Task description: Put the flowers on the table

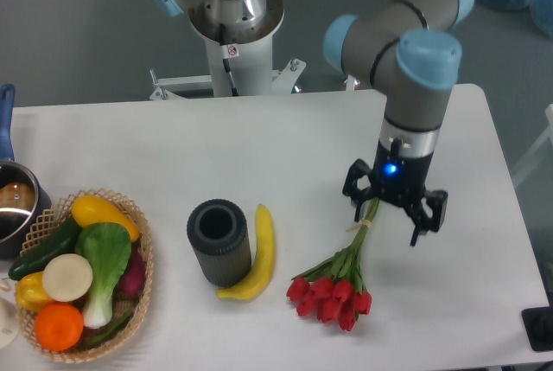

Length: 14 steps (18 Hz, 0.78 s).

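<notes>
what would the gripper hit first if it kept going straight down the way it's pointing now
Probably the upper stems of the flowers, which lie below the open gripper fingers, then the table just under them. Height is hard to judge from this single view.

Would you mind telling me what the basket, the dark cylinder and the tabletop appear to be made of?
The basket looks like woven wicker or rattan: tan strands in an open lattice rim. The dark cylinder seems to be matte grey foam or rubber, with ribbed sides and no shine. The table looks like a smooth white laminate or painted board, evenly flat and faintly glossy.
</notes>
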### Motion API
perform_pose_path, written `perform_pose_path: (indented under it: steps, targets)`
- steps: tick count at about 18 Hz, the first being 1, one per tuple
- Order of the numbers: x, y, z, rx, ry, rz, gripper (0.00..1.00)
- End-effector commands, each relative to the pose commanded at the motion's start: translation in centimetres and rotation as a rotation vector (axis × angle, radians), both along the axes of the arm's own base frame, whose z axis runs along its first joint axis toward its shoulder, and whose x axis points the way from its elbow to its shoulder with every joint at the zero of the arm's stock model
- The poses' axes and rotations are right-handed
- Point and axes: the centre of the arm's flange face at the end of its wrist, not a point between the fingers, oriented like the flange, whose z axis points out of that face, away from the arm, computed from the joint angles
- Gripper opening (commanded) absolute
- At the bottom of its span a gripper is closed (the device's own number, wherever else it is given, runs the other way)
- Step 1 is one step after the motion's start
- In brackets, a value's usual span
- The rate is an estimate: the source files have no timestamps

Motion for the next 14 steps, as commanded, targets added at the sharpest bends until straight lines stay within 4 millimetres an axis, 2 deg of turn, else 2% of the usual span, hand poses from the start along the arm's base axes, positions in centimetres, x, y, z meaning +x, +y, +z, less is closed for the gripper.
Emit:
perform_pose_path:
  steps: [2, 7, 14]
  targets:
    - [0.6, -1.1, 0.2, -0.056, 0.037, -0.072, 1.0]
    - [0.5, -4.2, 0.4, -0.196, 0.059, -0.19, 1.0]
    - [0.5, -4.8, 0.7, -0.204, 0.061, -0.185, 1.0]
